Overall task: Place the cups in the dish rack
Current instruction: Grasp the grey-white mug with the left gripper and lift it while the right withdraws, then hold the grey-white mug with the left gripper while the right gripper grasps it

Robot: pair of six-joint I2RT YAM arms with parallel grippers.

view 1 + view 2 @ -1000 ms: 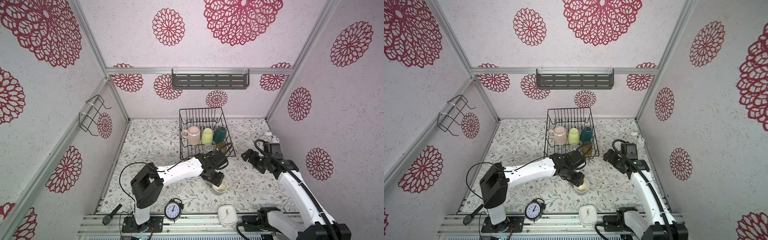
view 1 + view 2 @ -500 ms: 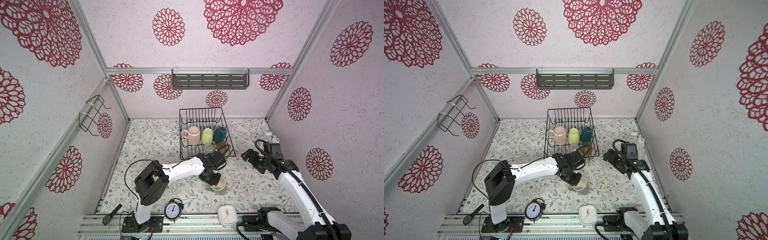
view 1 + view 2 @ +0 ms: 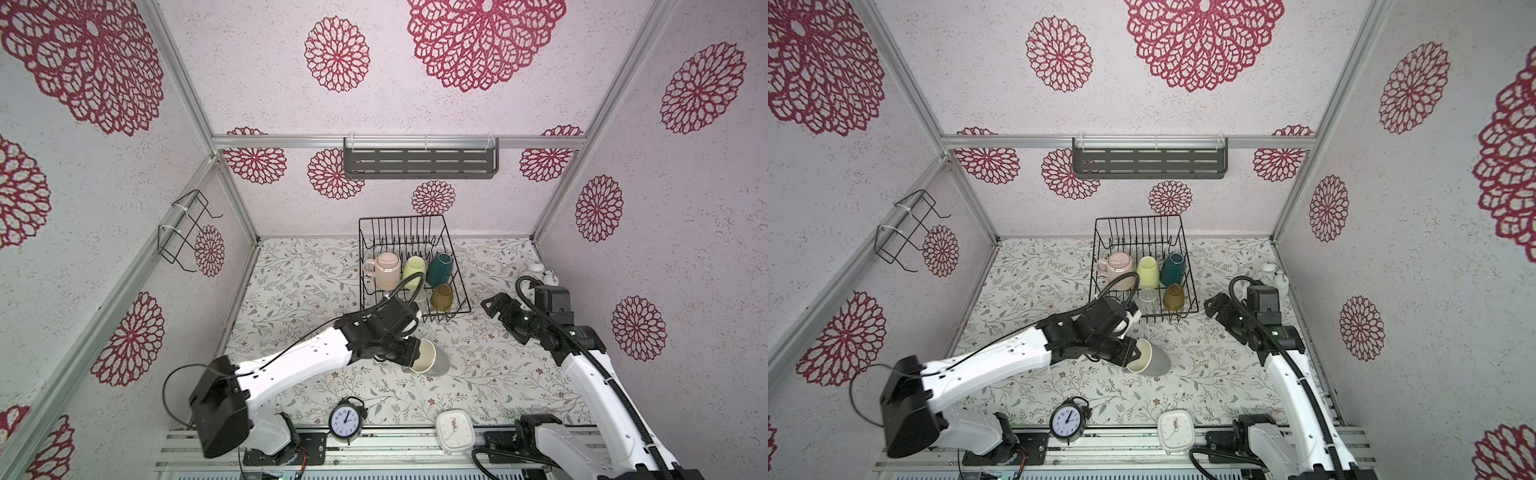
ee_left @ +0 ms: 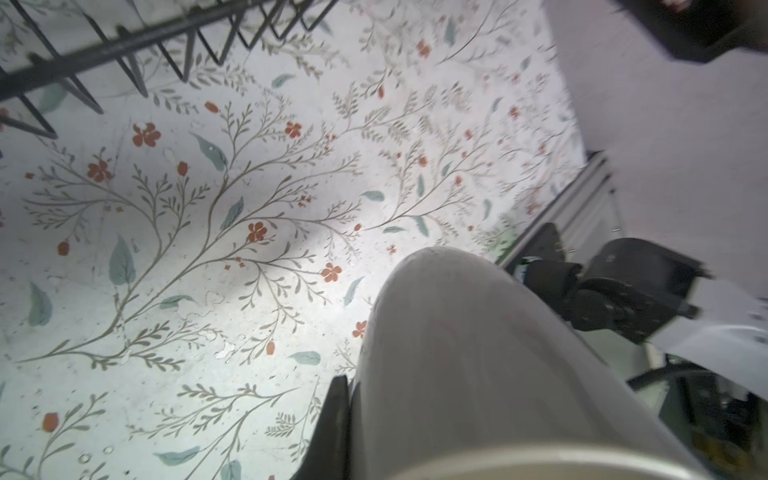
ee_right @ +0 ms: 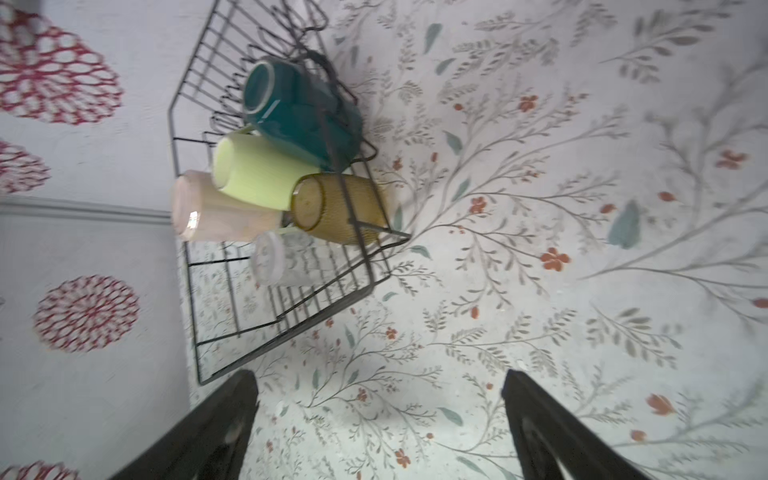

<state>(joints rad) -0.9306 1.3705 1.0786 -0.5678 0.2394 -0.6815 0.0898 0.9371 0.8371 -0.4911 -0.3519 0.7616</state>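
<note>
Left claw (image 3: pixel 410 355) clamps rim of smooth, cylindrical grey mug (image 3: pixel 439 365), tilted.

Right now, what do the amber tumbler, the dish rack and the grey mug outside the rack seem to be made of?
The amber tumbler is translucent with a ribbed wall that lets light through: glass or plastic, I cannot tell which. The dish rack is thin black wire, probably coated metal. The grey mug is opaque and smooth with a soft sheen, likely glazed ceramic.
</note>
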